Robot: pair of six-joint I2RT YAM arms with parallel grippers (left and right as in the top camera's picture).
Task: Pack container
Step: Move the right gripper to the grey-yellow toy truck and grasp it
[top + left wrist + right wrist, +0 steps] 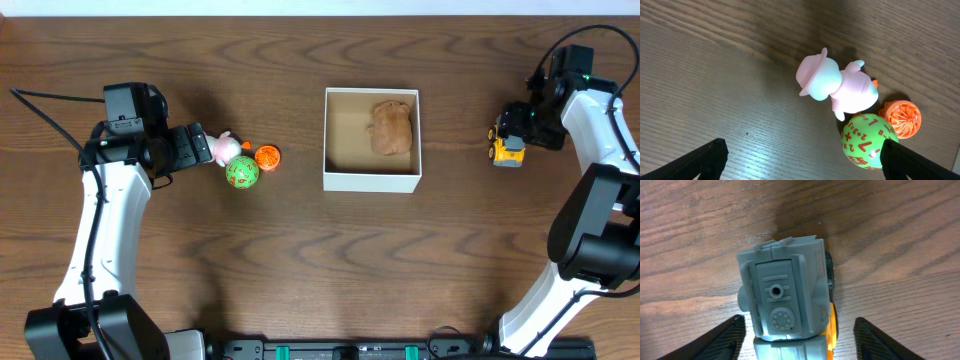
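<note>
two arms stand at a dark wood-grain table (pixel 300 270), one at each side.

at the left, the left end effector (pixel 802 162) is spread wide. its two black fingers (pixel 705 157) show at the lower corners of the wrist view and grip nothing. just ahead of them lies a tight cluster of three toys. one is a smooth pale pink figure in a rounded hat (pixel 837 87), lying on its side. one is a glossy green ball printed with red numbers (pixel 867 140). one is a smaller orange round piece with a rimmed, spoked face. the pink figure touches the green ball, and the orange piece sits just beside both. a band of bare wood separates the cluster from the box.

near the middle stands the one container (pixel 370 181), square and lidless, with straight white outer walls and a plain brown cardboard floor. one lumpy brown toy (pixel 392 128) lies in its right part, close to the right wall. the left part of the floor shows bare.

more bare wood lies to its right. well apart from the box, near the right edge, sits one blocky yellow and grey toy truck (pixel 508 148). the right wrist view shows its hard moulded grey face with ridges and round studs. the right end effector (pixel 800 342) hangs over it with the fingers (pixel 725 340) spread, one at each flank and both apart from the truck.
</note>
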